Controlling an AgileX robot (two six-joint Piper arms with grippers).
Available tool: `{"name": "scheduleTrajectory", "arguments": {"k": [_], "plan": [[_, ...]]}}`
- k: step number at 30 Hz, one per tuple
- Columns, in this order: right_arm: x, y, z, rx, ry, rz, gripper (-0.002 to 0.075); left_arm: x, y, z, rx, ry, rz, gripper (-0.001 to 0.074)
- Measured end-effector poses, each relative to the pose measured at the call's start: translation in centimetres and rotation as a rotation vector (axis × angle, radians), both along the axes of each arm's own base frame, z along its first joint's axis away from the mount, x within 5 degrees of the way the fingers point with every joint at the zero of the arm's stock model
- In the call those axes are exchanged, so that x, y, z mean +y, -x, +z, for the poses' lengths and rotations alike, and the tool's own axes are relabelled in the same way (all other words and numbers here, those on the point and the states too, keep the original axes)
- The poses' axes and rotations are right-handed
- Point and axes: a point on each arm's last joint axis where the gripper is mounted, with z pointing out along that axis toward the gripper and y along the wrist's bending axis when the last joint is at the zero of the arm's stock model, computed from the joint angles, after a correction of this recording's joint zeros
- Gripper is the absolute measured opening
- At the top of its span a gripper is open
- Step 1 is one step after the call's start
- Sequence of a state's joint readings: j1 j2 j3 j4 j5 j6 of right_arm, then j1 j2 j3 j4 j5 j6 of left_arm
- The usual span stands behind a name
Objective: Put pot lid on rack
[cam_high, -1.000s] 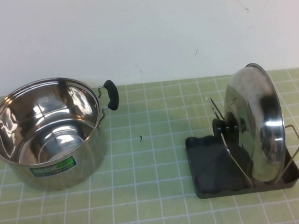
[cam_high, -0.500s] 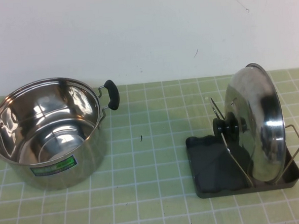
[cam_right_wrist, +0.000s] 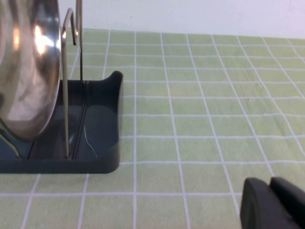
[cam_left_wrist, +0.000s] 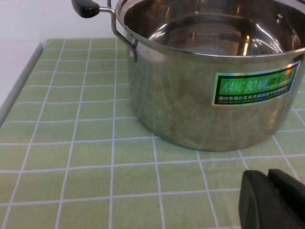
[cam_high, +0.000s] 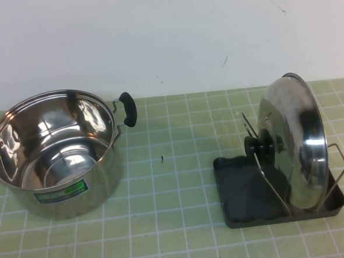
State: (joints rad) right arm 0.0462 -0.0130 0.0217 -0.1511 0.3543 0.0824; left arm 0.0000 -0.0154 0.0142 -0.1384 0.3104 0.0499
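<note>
A flat table surface covered in pale green square tiles with thin white grout lines (cam_high: 178, 134) fills the lower part of the high view and runs back to a plain off-white wall (cam_high: 154, 36). The wall carries a few small dark scuffs and faint scratches. Light is soft and even, with mild shadows on the tiles.

Shiny steel lid (cam_high: 294, 142) with black knob (cam_high: 260, 146) — on a dark grey rack (cam_high: 241, 195). Steel pot (cam_high: 55, 153), green label (cam_left_wrist: 255, 86), black handle (cam_high: 127, 109) — green white-gridded mat (cam_high: 174, 164).

Both grippers, left (cam_left_wrist: 274, 200) and right (cam_right_wrist: 274, 205), black.
</note>
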Motion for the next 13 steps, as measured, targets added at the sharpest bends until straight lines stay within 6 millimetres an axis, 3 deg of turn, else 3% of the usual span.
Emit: {"name": "scheduleTrajectory", "arguments": {"k": [13], "plan": [[0.00, 0.00, 0.00, 0.000, 0.000, 0.000, 0.0029, -0.09, -0.03, -0.02, -0.007, 0.033, -0.002, -0.0002]]}}
